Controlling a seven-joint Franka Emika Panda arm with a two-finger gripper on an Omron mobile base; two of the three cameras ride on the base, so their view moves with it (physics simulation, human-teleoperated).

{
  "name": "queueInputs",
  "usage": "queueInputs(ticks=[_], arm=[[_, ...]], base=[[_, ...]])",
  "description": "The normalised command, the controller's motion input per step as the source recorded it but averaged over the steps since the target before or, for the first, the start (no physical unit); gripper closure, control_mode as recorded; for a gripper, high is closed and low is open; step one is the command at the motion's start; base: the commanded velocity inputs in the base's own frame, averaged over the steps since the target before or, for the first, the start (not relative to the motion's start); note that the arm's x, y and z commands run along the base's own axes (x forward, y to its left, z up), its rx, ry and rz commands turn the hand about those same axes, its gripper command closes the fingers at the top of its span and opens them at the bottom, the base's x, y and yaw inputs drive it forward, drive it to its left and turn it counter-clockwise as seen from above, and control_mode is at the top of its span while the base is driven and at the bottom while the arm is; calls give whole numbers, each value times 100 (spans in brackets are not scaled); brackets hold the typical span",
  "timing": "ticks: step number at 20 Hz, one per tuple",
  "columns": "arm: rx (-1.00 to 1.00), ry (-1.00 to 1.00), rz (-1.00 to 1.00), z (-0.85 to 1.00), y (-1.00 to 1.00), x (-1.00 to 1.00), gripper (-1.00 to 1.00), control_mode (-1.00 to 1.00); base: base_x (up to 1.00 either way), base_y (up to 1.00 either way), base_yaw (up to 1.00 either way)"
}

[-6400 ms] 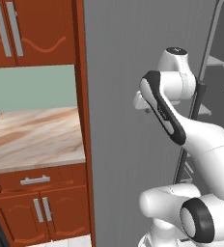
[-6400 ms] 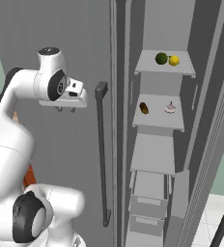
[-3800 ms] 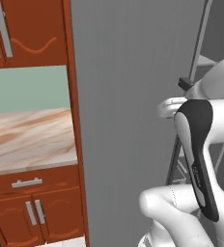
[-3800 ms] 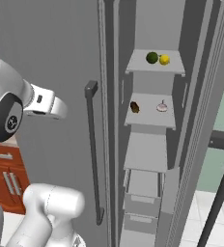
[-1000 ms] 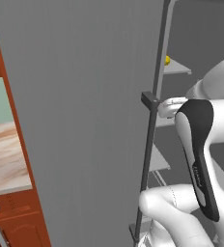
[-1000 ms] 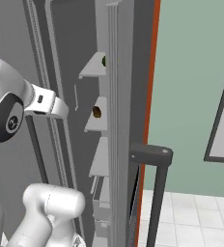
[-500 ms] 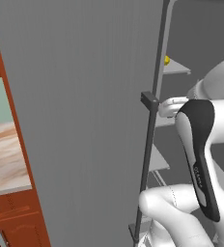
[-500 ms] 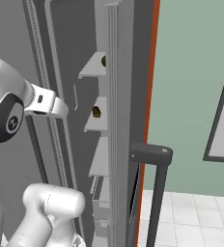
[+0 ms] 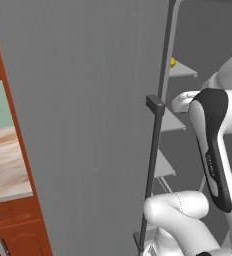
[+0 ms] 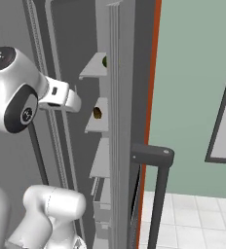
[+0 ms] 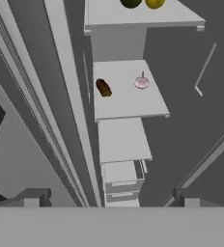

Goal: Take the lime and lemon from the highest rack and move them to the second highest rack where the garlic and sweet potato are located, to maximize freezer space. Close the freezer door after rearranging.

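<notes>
Lime (image 11: pixel 131 3), lemon (image 11: pixel 155 3) on highest rack (image 11: pixel 133 19), well beyond spread fingers (image 11: pixel 33 197).

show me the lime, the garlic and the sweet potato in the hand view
lime (image 11: pixel 131 3): hand view, on its dark green lower half at the top edge.
garlic (image 11: pixel 141 82): hand view, on the pale pinkish bulb.
sweet potato (image 11: pixel 103 88): hand view, on the middle of its brown body.

Off to the left there's a reddish-brown wooden cabinet (image 9: pixel 25 227) with a marbled beige surface (image 9: pixel 5 162) on top. The other side has a pale green wall (image 10: pixel 193 97) and white floor tiles (image 10: pixel 195 221).
</notes>
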Motion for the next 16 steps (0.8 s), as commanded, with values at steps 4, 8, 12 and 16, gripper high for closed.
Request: queueInputs(ticks=[4,8,12,16], arm=[[0,2,-10,0,-14,26,-100,-100],[6,10,-14,0,-47,70,-100,-100],[26,5,-2,12,-64,100,-100,-100],[30,1,0,38,-38,84,-100,-100]], base=[[0,0,0],[0,0,0],[0,0,0],[0,0,0]])
